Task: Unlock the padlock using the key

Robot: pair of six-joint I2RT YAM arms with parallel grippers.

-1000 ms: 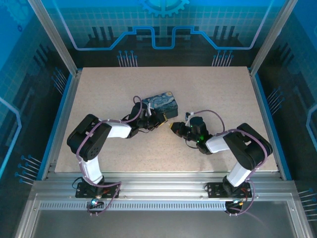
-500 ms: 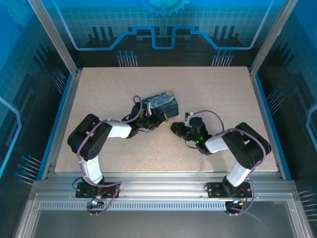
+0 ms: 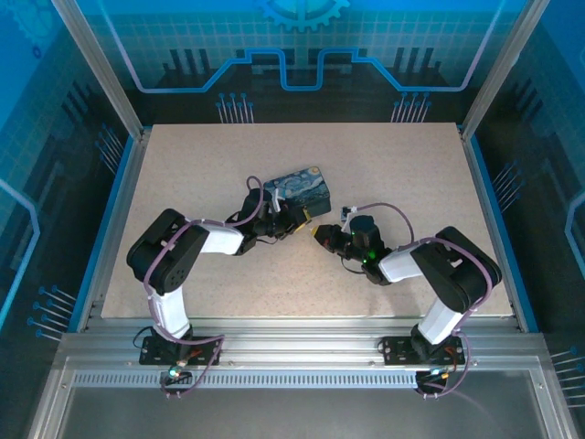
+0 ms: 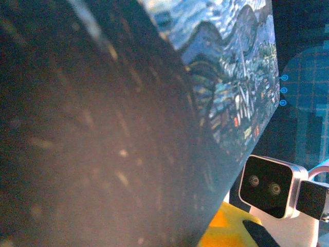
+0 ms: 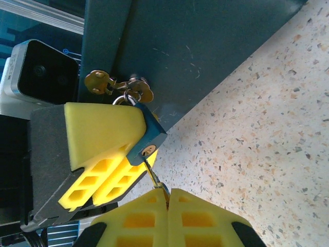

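- Clamping the padlock [image 5: 152, 133], the left pincer [image 5: 140, 146] has its yellow pads shut on the blue body. The padlock hangs at the brass hasp [image 5: 103, 82] on the front of the box [image 5: 195, 46].
- Thin key [image 5: 156, 177] has its tip at the padlock's keyhole.
- Right pincer [image 5: 168, 194] is closed on the key's other end, with the speckled surface [image 5: 267, 128] to its right.

1. Top view: table [image 3: 393, 155] evenly bright, surround dim blue.
2. Left wrist view: dark blur from 9 o'clock, box [image 4: 226, 67] sharper at 1 o'clock.
3. Right wrist view: bright; padlock [image 5: 149, 134] and key [image 5: 152, 172] crisp.
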